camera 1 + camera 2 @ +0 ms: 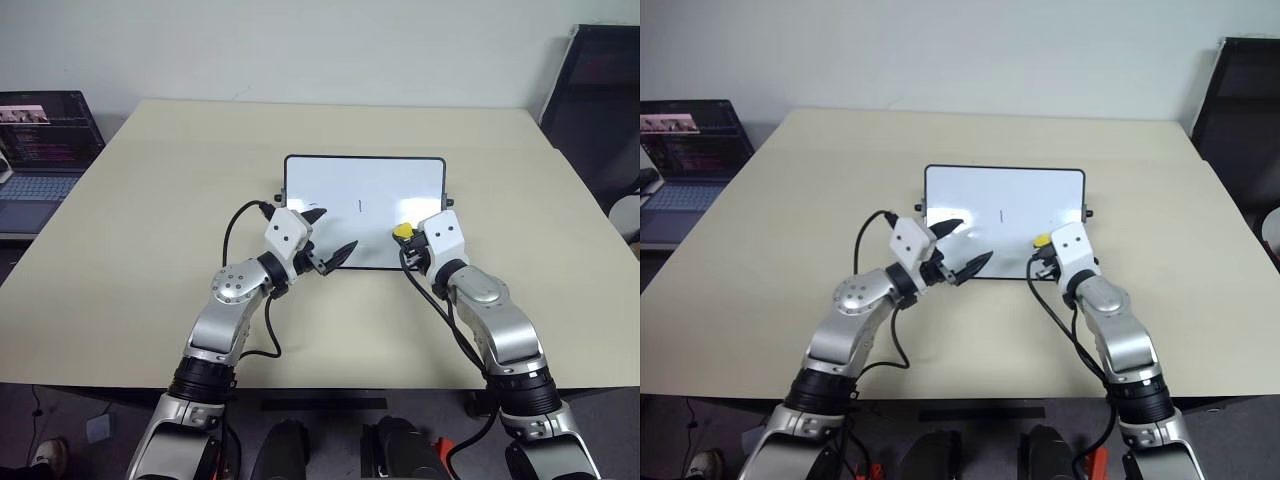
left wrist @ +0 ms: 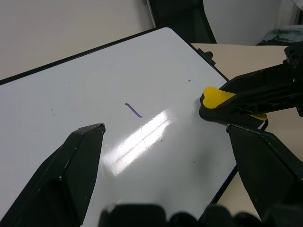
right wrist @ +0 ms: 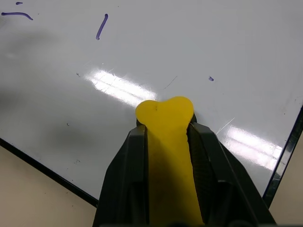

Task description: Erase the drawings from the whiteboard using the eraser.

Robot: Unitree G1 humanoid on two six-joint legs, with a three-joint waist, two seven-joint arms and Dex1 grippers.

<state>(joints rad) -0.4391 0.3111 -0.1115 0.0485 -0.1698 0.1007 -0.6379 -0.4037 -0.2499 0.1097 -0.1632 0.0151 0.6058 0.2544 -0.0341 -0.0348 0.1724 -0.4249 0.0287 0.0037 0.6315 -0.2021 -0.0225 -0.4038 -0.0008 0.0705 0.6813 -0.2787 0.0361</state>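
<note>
At centre frame, the whiteboard [image 1: 365,190] lies flat on the beige bench [image 1: 150,250], with bare benchtop open on every side. The right end effector [image 1: 403,236] is clamped on the yellow eraser [image 1: 402,231], whose tip rests on the board's lower right area, near its black right edge. The left end effector [image 1: 322,243] hovers with fingers spread over the board's lower left edge. A short marker stroke [image 1: 359,206] sits mid-board, another mark [image 3: 17,14] farther left. A laptop [image 1: 40,150] stands at upper left.
</note>
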